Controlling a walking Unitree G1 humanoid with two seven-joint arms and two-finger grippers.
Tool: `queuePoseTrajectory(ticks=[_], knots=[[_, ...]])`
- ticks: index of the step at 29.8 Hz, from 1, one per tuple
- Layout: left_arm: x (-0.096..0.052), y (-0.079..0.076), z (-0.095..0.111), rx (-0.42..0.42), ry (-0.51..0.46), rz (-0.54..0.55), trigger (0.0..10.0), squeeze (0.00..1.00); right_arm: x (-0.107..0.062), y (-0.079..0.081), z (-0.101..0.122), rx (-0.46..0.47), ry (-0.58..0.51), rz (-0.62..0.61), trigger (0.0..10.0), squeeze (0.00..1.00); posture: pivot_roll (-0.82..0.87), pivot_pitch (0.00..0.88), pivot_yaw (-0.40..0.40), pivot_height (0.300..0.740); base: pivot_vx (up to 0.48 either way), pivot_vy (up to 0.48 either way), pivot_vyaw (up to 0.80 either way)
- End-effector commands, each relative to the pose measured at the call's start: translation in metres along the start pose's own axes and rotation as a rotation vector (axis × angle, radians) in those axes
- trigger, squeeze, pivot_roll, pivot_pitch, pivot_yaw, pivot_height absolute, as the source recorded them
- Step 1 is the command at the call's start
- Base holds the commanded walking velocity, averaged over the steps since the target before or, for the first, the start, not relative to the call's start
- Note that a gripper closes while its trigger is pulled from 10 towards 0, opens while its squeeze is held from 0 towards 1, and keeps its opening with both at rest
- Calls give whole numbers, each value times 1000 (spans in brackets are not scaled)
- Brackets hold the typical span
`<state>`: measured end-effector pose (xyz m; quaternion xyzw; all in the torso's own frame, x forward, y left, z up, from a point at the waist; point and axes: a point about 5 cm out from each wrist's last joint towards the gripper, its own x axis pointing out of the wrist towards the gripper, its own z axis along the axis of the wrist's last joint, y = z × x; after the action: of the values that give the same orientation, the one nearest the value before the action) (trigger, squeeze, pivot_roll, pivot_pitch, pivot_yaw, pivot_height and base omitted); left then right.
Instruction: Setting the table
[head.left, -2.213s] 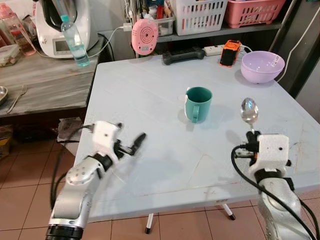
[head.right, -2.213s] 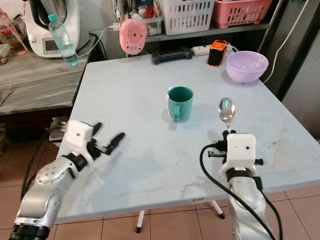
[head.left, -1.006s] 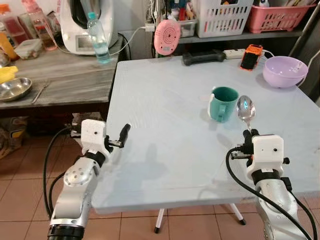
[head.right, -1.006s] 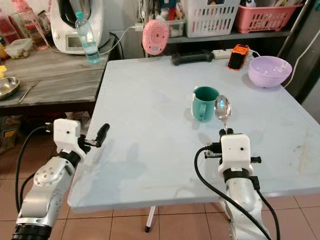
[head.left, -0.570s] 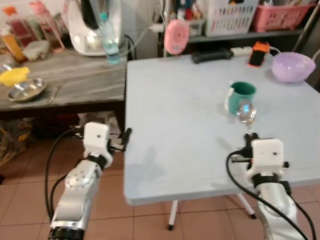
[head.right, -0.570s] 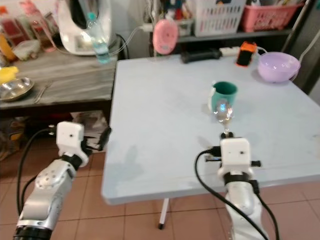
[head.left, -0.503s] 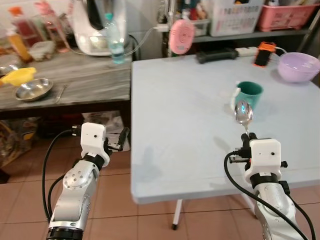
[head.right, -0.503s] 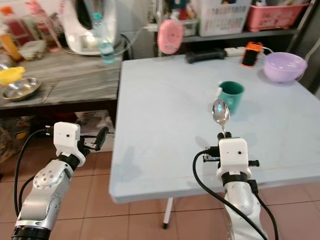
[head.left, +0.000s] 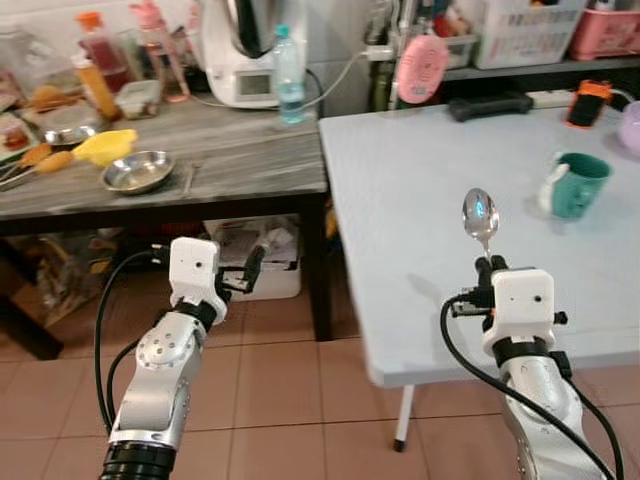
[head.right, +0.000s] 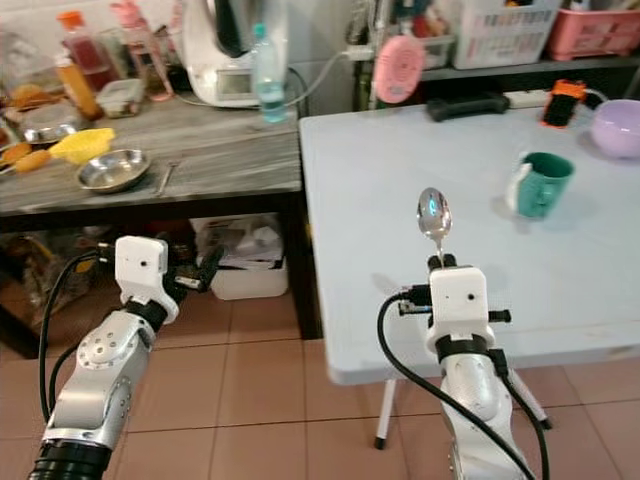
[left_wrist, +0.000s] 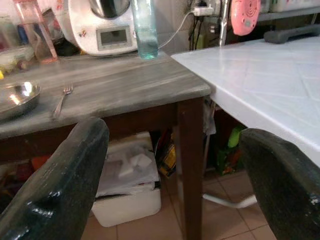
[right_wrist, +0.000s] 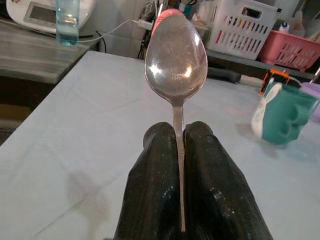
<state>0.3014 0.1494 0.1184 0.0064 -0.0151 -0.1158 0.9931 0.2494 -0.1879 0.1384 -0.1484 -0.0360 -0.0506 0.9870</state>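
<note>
Steel spoon (right_wrist: 176, 67) stood pinched upright in the right gripper (right_wrist: 179, 137) near the table (head.left: 420, 190); left gripper (left_wrist: 165, 165) gaped empty; it might slip.

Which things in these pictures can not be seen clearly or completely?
- Spoon: the handle's lower part is hidden between the right gripper's fingers.
- Purple bowl: cut off by the right eye view's edge.
- Mug: its inside is too small to tell what it holds.
- Steel bowl: cut off by the left wrist view's edge.
</note>
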Motion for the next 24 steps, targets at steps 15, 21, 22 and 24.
queuePoseTrajectory(ticks=[15, 21, 22, 24], knots=[[4, -1, 2, 13, -14, -20, 10000, 0, 8, -4, 2, -12, -25, -7, 10000, 0, -68, 0, 66, 740, 0, 480, 0], [2, -3, 0, 11, -12, -21, 10000, 0, 11, -4, 3, -18, -31, -1, 10000, 0, -67, 0, 62, 740, 0, 480, 0], [2, -4, 0, 10, -13, -19, 10000, 0, 12, -4, 3, -20, -33, 0, 10000, 0, -67, 0, 61, 740, 0, 480, 0], [2, -5, -1, -1, -17, -14, 10000, 0, 12, -4, 4, -24, -36, 2, 10000, 0, -67, 0, 60, 740, 0, 405, 0]])
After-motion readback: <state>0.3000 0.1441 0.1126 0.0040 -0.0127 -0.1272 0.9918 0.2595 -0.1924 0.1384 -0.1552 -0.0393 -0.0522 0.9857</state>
